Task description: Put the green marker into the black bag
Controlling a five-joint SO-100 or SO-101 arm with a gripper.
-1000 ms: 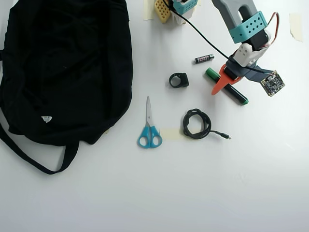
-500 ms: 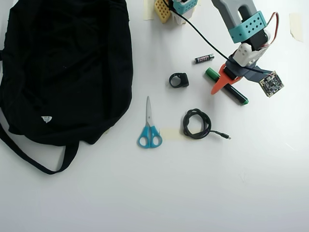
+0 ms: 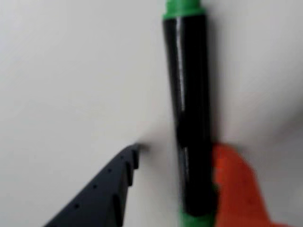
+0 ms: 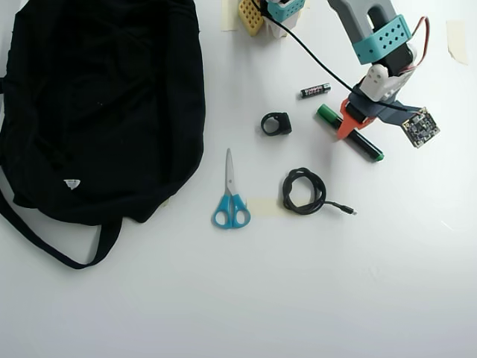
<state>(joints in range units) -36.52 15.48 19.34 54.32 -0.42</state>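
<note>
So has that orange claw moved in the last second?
Yes. In the overhead view the orange finger has swung in toward the green marker, away from the unmoved black ring.

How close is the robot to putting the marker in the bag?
Just starting. Done: the gripper has come down around the marker, orange finger touching one side, dark finger a little apart on the other. In hand: closing on it; the marker lies on the table. Left: grab, lift, carry it over to the bag, drop it in.
</note>
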